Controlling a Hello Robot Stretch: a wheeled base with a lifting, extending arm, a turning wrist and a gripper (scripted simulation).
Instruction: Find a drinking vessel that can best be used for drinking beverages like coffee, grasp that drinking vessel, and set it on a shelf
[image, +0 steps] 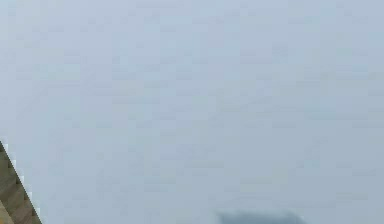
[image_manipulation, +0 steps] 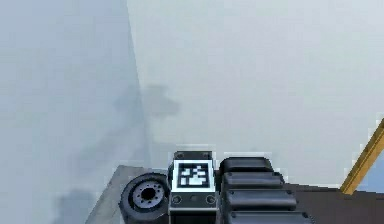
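Note:
In the arm side view the dark arm (image_manipulation: 255, 190) rises from the bottom edge, with a white square with black marks (image_manipulation: 193, 176) at its end. Left of that square sits a dark round body, a motor or joint hub (image_manipulation: 145, 198). The gripper's far end is too low in the picture to make out, so I cannot tell whether it holds anything. Pale walls (image_manipulation: 250, 70) meeting in a corner stand behind it.
A plain pale wall (image: 200, 90) stands close ahead in the forward view, with a slanted wooden edge (image: 14, 195) at the bottom left. In the arm side view a yellowish wooden bar (image_manipulation: 364, 158) leans at the right edge above dark flooring (image_manipulation: 335, 203).

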